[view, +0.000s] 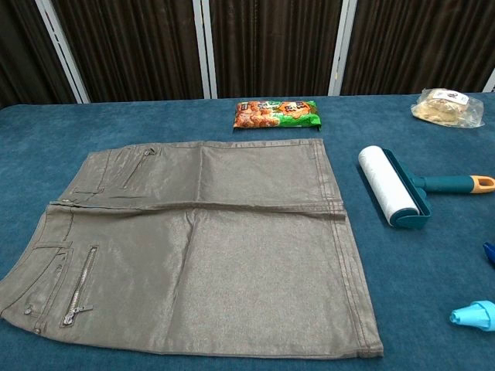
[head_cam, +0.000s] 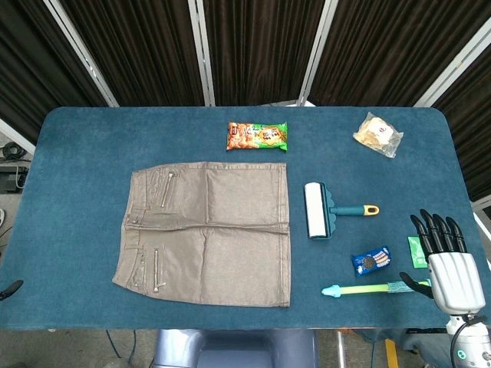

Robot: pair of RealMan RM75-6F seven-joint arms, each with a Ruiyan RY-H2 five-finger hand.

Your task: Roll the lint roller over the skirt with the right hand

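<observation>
Lies just right of the skirt [head_cam: 207, 234]: lint roller [head_cam: 317, 211], handle toward the right hand [head_cam: 443, 253] for an easy grasp. Spread out flat, ready for rolling. Hovers well apart, fingers extended, empty.

Left hand [head_cam: 11, 288] cut by the head view's left edge, only a dark tip showing; open or closed, impossible to tell. Right hand [head_cam: 447, 262] missing from the chest view. There, roller [view: 394, 185] handle clipped at the right edge, bag [view: 447, 107] whole, blue packet [view: 490, 253] a mere sliver, brush [view: 475, 314] reduced to its tip. Green card [head_cam: 415, 251] half hidden behind fingers [head_cam: 435, 232]. Snack [head_cam: 257, 136] print too small to read.
</observation>
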